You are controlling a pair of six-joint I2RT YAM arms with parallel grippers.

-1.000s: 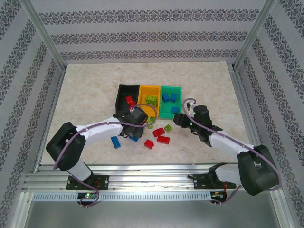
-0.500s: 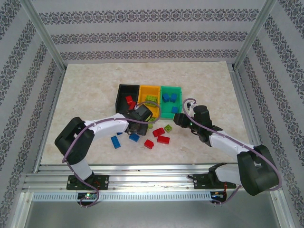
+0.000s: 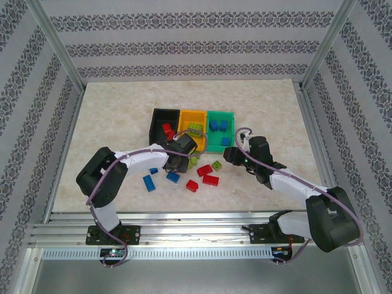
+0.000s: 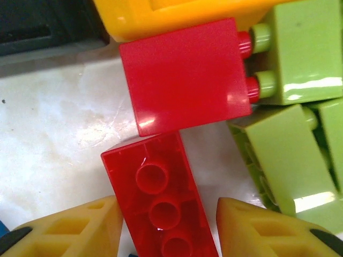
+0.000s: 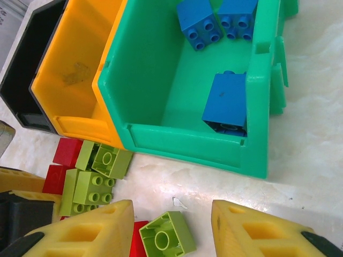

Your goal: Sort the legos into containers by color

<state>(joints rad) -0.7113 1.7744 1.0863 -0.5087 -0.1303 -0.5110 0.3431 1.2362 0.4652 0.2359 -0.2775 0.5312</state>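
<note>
Left gripper (image 4: 169,206): down at the table in front of the bins, with its yellow fingers (image 4: 80,233) on either side of a long red brick (image 4: 161,209). The jaws sit close against its flanks, but I cannot tell whether they actually pinch it.
Long red brick: lies on the marble table (image 4: 53,144) with its underside tubes toward my wrist camera. Its far end touches a square red brick (image 4: 185,75).
Square red brick: on its side just below the lip of the orange-yellow bin (image 3: 190,117). Its studs point at a lime brick (image 4: 300,51) that touches it.
Right gripper (image 5: 171,206): fingers spread, nothing held. A single lime piece (image 5: 167,233) lies on the table below them, off to one side.
Black bin (image 3: 159,116): leftmost of the row, with red bricks (image 3: 166,130) inside.
Orange-yellow bin: in the middle, touching both neighbours, with lime bricks (image 3: 195,128) inside.
Green bin (image 5: 161,91): rightmost, with three blue bricks (image 5: 225,104) inside. Two are at the far wall and one is against the near right wall.
Loose legos: from overhead I see blue ones (image 3: 149,182) to the left of the left gripper and red ones (image 3: 210,180) between the two arms.
Mixed cluster (image 5: 91,171): lime and red pieces bunched at the front of the orange-yellow bin.
</note>
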